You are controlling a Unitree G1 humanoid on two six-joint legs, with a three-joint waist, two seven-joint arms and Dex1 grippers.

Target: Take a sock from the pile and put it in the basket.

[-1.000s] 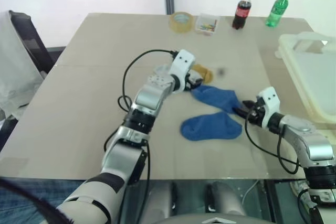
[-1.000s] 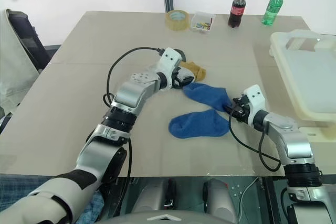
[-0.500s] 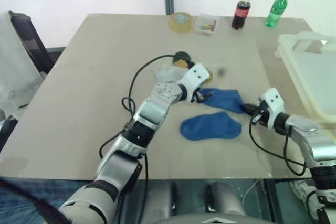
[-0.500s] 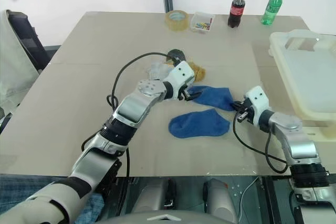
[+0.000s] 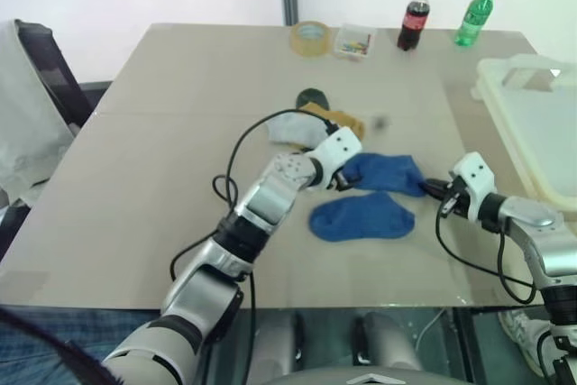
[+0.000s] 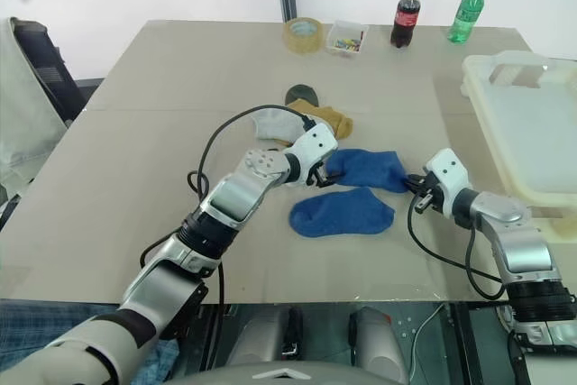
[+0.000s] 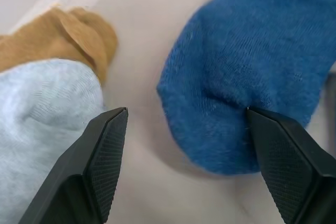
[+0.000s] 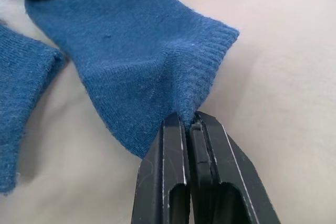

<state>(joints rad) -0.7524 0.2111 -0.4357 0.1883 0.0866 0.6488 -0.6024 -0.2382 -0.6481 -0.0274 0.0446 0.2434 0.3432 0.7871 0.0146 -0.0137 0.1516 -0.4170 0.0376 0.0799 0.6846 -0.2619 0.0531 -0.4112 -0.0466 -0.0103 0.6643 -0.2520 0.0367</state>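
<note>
Already the pick is under way, though nothing has reached the basket (image 6: 518, 123), the big cream tub at the right edge of the frame, which as far as its interior shows holds no sock. Left of it the tan counter (image 6: 135, 178) runs across most of the frame, a pale wall behind it and a dark chair with pale cloth at the far left. The pile (image 6: 311, 123) lies at the frame's centre: grey, mustard and dark green socks bunched together, with two blue ones spread just below them. The right hand (image 8: 190, 127), at the lower right of the head views, has its fingers pinched tight on the ribbed cuff of the upper blue sock (image 6: 365, 169), which lies flat on the counter. The left hand (image 7: 184, 124) hangs with its fingers spread wide, holding nothing, at the other end of that same sock, between it and the grey one. What remains, by my reading, is lifting the sock, carrying it right and dropping it in. Tape, a small clear box and two bottles stand along the top edge.
</note>
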